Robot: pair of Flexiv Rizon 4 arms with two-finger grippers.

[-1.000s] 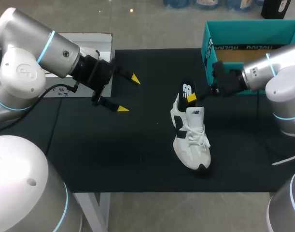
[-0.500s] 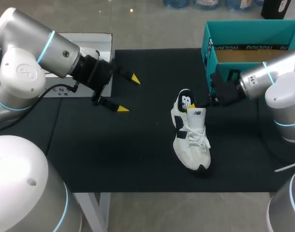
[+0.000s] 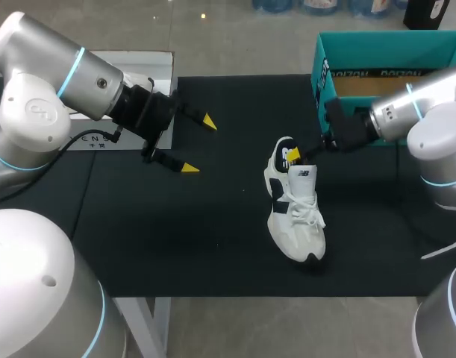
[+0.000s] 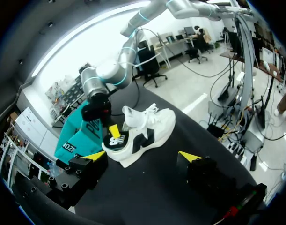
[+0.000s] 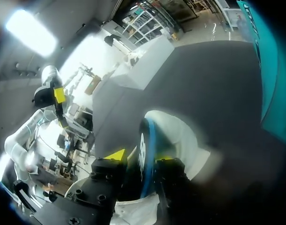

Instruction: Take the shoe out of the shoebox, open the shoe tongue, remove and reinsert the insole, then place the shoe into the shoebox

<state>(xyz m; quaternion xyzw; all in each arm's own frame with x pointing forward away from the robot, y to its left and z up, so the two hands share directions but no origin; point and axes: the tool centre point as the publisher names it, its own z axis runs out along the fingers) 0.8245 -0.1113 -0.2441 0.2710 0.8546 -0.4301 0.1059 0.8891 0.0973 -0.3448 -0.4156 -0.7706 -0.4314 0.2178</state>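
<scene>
Head view: shoe (image 3: 295, 216) and shoebox (image 3: 384, 48) are borne by a black worktop (image 3: 175, 239); the insole (image 3: 283, 145) is pinched by the right hand (image 3: 293, 155); the left hand (image 3: 199, 144) is spread.

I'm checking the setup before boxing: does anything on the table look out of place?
Yes: the insole stands up out of the heel of the shoe instead of lying flat inside, pinched between the fingers of the right gripper. Nothing else looks odd.
</scene>
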